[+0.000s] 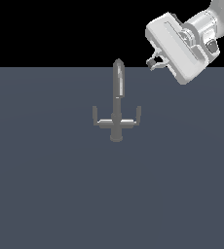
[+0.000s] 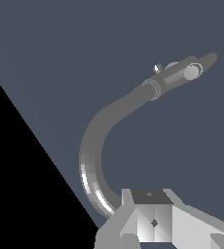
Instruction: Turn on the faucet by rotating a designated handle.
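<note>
Grey flooring surrounds the faucet (image 1: 116, 114); you're approaching, so bring your empty gripper (image 1: 154, 62), opening unclear, to the handle (image 1: 138, 114).

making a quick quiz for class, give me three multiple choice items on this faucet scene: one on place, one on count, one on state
1. Where is the gripper in the exterior view?
A. above and to the right of the faucet
B. below the faucet
C. clamped on the spout

2. How many short upright prongs end the crossbar?
A. one
B. two
C. four

3. Is the handle being touched?
A. yes, it is gripped
B. yes, it is pushed from below
C. no, the gripper is clear of it

Key: 1 A, the gripper sits near the exterior view's upper right; 2 B, one prong shows at each end; 3 C, bare floor separates the gripper from the handle.
</note>
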